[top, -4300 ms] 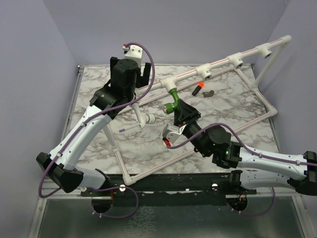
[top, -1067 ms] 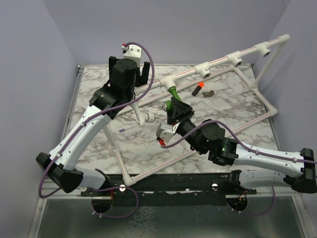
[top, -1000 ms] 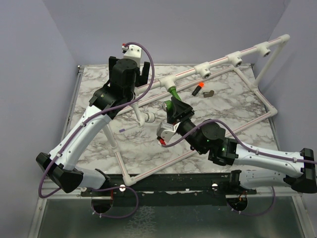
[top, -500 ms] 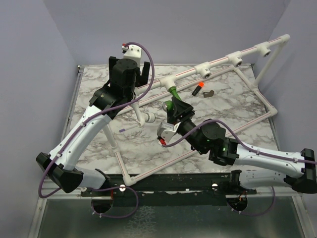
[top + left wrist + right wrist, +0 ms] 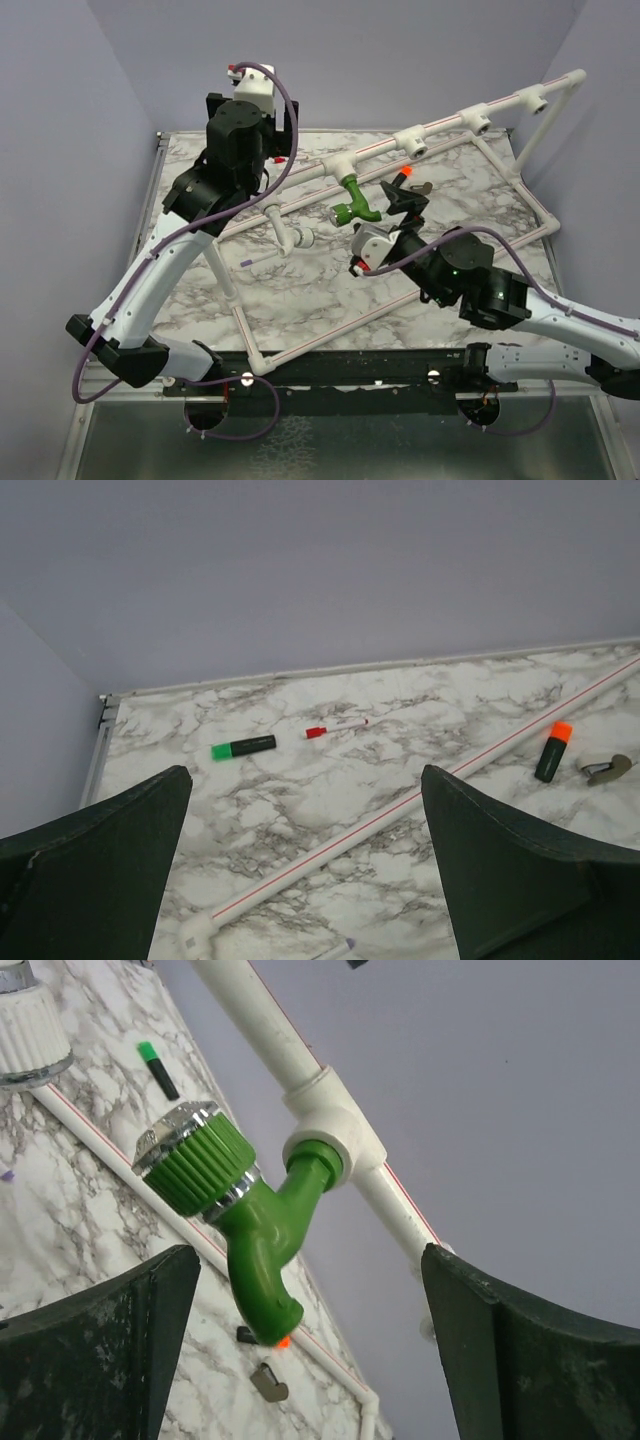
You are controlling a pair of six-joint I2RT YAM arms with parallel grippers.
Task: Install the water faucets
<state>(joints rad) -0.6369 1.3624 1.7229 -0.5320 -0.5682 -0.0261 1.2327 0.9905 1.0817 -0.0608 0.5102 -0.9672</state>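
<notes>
One green water faucet (image 5: 352, 201) hangs by its threaded end from a white tee socket (image 5: 340, 168) on the sloping pipe frame. In the right wrist view the faucet (image 5: 262, 1230) fills the centre, its ribbed knob (image 5: 195, 1167) with a silver ring to the left and its spout pointing down. My right gripper (image 5: 405, 204) stands just right of it, open and touching nothing; the spout tip sits above the gap of the gripper (image 5: 305, 1355). My left gripper (image 5: 250, 108) is raised over the table's back left, open (image 5: 305, 870) and empty.
Several more white tee sockets (image 5: 413, 145) sit along the upper pipe. A striped pipe (image 5: 400, 805) crosses the marble table (image 5: 300, 290). A purple-capped pen, a green marker (image 5: 243, 747), a red pen (image 5: 337, 726), an orange-capped marker (image 5: 551, 752) and a grey clip (image 5: 606, 769) lie about.
My right gripper has opened, let go of the faucet and drawn back to the right. The faucet stays in the tee. My left arm has lifted towards the back left.
</notes>
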